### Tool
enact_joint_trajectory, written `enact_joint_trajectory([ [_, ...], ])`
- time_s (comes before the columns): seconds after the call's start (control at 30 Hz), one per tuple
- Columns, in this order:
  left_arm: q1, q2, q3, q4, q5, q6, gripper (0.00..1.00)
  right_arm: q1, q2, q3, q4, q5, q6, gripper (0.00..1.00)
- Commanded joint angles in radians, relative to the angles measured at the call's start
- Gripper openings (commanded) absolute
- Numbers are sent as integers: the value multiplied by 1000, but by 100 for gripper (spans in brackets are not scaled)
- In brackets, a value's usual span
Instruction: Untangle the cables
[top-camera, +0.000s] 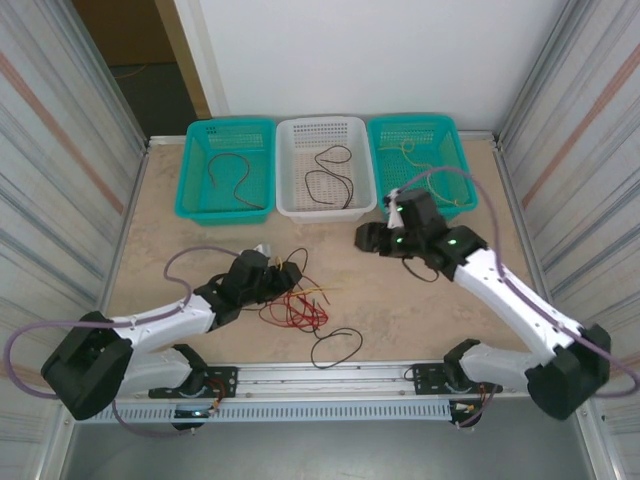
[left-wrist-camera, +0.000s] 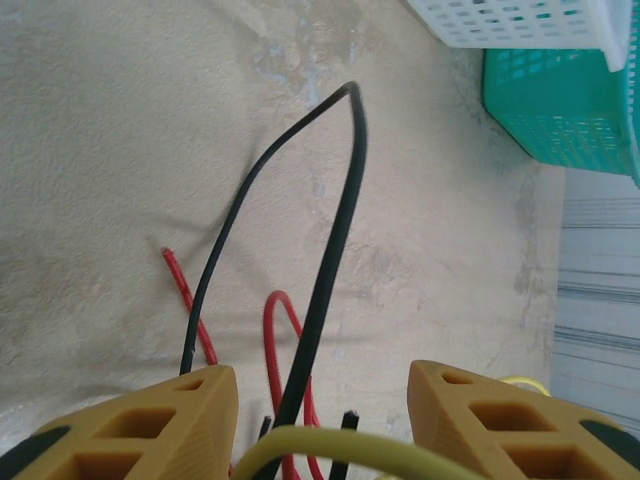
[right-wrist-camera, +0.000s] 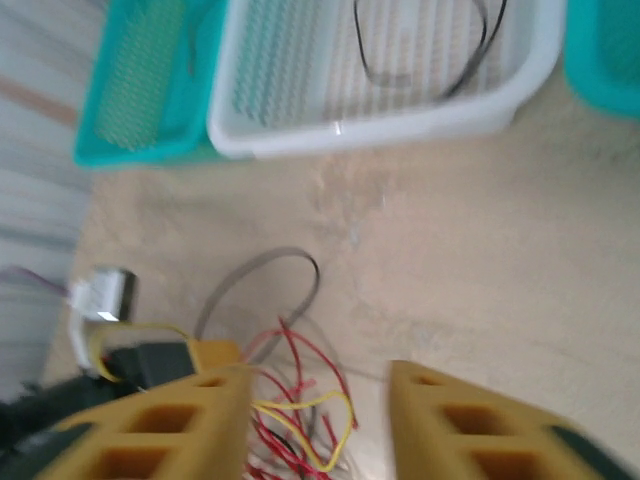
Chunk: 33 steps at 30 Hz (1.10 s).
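Fingers (left-wrist-camera: 170, 425) of the left gripper (left-wrist-camera: 325, 378) stand half open, clamping nothing. A black cable (left-wrist-camera: 335, 240) arches up between them, a red cable (left-wrist-camera: 275, 335) lies just beside it, and a yellow cable (left-wrist-camera: 330, 445) crosses close under the fingertips. Further right, the right gripper (right-wrist-camera: 320, 372) is also spread and, as far as the blur allows, empty. The red-and-yellow tangle (right-wrist-camera: 300, 405) lies on the table (right-wrist-camera: 480, 260) between its fingers, with a white basket (right-wrist-camera: 400, 110) well beyond them.
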Motion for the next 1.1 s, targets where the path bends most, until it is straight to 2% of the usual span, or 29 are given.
enact_joint_trajectory([
  [0.0, 3, -36, 37, -30, -29, 33, 47, 98, 33, -55, 12, 8, 62, 74],
  [0.07, 3, -34, 29, -19, -29, 30, 46, 111, 65, -98, 72, -20, 108, 73],
  [0.17, 3, -29, 24, -8, -29, 22, 44, 105, 133, -146, 151, -73, 159, 61],
  [0.23, 2, -27, 26, -8, -23, 23, 44, 109, 196, -145, 170, -96, 166, 58],
  [0.33, 3, -30, 32, -12, -18, 31, 43, 109, 271, -133, 191, -102, 162, 44],
  [0.4, 4, -35, 30, -19, -20, 31, 43, 99, 293, -127, 216, -108, 162, 39],
  [0.5, 5, -46, 27, -29, -25, 31, 43, 86, 307, -97, 212, -115, 150, 16],
  [0.57, 10, -61, 21, -46, -36, 29, 50, 80, 271, -70, 169, -79, 113, 0],
  [0.67, 31, -90, 10, -89, -51, 15, 68, 71, 161, -37, 106, 7, 45, 0],
  [0.73, 53, -110, -3, -107, -54, 8, 72, 65, 86, -7, 65, 59, -4, 0],
  [0.97, 140, -164, -13, -179, -15, 12, 68, 120, -110, 107, -29, 271, -221, 0],
  [1.07, 152, -194, 17, -230, -20, 48, 65, 135, -155, 139, -29, 310, -265, 0],
])
